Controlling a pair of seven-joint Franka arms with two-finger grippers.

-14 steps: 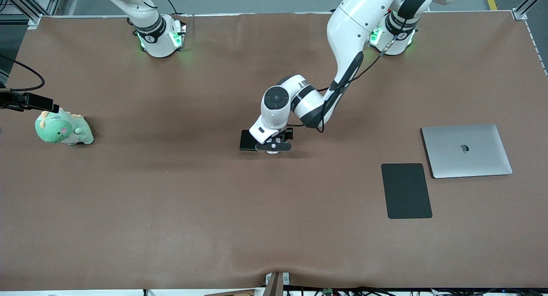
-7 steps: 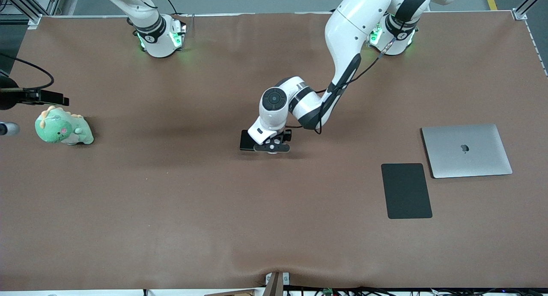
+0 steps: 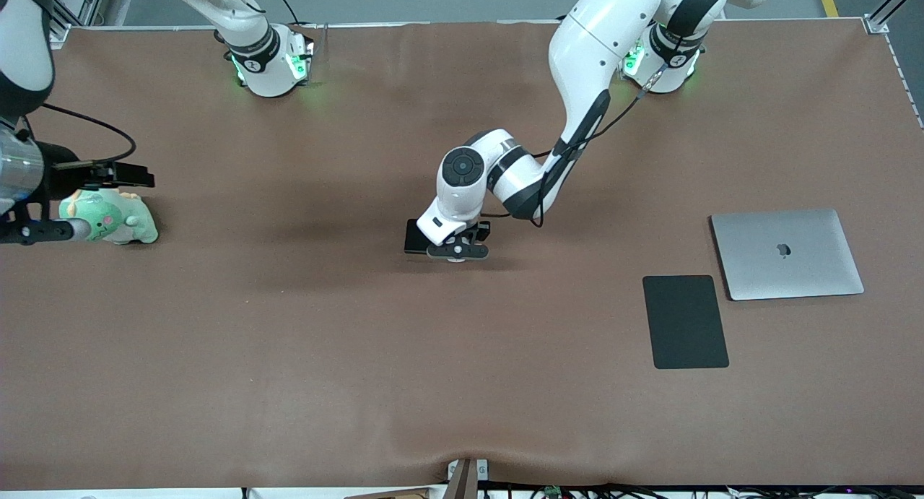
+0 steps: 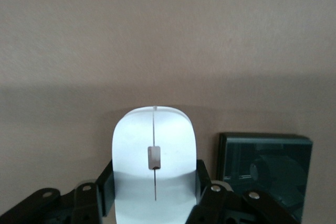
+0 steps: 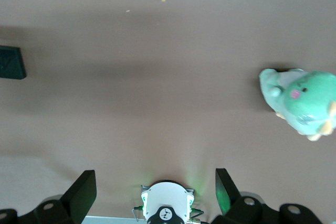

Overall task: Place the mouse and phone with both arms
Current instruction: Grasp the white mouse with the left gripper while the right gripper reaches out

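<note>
Clock directions are read on the table as the front camera shows it, with 12 toward the robots' bases.

- The left gripper [image 3: 457,250] sits at the hub of the dial. Over the last second it has stayed almost still.
- Its fingers [image 4: 106,182] are now pressed against both flanks of the mouse [image 4: 154,166], which looks like a finished grasp. I cannot tell whether the mouse is on the table [image 3: 289,354] or just off it.
- The phone [image 3: 413,237] lies flat on the table just beside the mouse, at its 9 o'clock. Nothing touches it.
- The right gripper [image 3: 79,203] was barely in sight a second ago. It has since swung in at the 9 o'clock edge of the table and hangs over the green plush dinosaur [image 3: 108,221].
- The right wrist view shows its fingers spread wide apart and empty.
- The mouse pad [image 3: 684,321] at about 4 o'clock and the closed laptop [image 3: 787,253] at 3 o'clock are unmoved.
- My reading is that the mouse is about ready to be lifted and carried, likely toward the pad.
- The right arm seems to be coming in for the phone, but it is well apart from it, so that half of the job has hardly begun.
</note>
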